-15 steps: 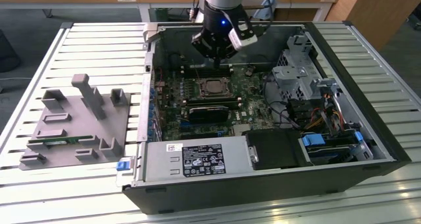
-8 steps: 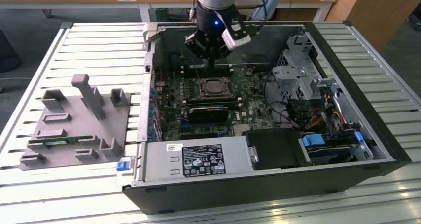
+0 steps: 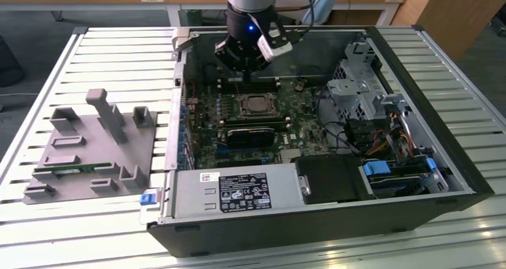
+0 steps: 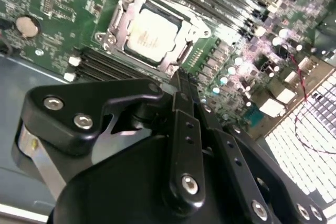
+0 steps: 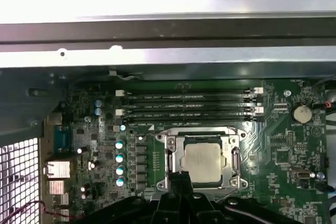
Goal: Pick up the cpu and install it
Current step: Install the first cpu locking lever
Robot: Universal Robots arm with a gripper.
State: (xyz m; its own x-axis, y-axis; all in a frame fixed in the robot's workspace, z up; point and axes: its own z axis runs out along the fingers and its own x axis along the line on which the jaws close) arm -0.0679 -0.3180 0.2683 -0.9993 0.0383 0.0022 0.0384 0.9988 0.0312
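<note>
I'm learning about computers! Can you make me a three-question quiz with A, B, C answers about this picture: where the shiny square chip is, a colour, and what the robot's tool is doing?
1. Where is the cpu?
A. On the grey holder outside the case
B. In the socket frame on the motherboard
C. Held in the tool

2. What colour is the motherboard?
A. Green
B. Red
C. White

3. How is the tool placed?
A. Resting on the slatted table
B. Hanging above the board, near the socket
C. Gripping the power supply

Answers:
1 B, both wrist views show the silvery chip sitting inside the metal socket frame.
2 A, the board is green in every view.
3 B, the exterior view shows it inside the open case, over the board beside the socket.
</note>
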